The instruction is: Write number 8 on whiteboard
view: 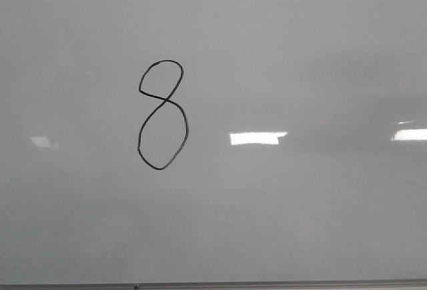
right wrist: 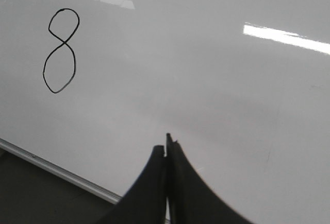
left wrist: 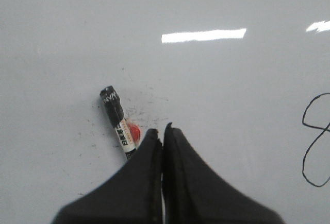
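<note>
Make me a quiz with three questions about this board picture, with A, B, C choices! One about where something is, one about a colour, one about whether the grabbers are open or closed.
1. Where does the marker lie?
A. On the whiteboard, just beyond the left gripper
B. Clamped in the right gripper
C. On top of the number 8

2. What colour is the line of the 8?
A. Red
B. Black
C. Blue

3. How are the two grippers?
A. Both wide open
B. One open, one shut
C. Both shut and empty

Answers:
1. A: the left wrist view shows the marker lying flat on the board by the fingertips, away from the 8.
2. B: the figure is a thin black line in every view.
3. C: in both wrist views the fingers meet with nothing between them.
</note>
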Tool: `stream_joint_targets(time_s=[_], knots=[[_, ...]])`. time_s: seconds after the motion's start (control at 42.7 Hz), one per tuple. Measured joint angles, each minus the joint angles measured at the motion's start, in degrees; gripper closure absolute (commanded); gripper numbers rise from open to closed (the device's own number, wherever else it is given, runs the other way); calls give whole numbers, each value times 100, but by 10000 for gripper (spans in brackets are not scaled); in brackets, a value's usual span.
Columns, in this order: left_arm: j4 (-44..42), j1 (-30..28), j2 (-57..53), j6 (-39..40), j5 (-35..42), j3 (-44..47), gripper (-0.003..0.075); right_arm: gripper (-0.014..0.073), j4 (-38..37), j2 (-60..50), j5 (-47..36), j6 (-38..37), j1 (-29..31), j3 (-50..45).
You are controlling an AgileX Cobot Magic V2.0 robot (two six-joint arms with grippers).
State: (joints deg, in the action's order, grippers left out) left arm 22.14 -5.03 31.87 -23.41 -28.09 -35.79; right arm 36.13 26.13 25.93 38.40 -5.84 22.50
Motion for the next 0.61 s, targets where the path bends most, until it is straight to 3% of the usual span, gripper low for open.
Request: stream_joint_targets(time_s=[0.609], knots=[[0, 0, -390, 0, -36, 4, 741, 663, 10, 0, 0, 0, 0, 0]])
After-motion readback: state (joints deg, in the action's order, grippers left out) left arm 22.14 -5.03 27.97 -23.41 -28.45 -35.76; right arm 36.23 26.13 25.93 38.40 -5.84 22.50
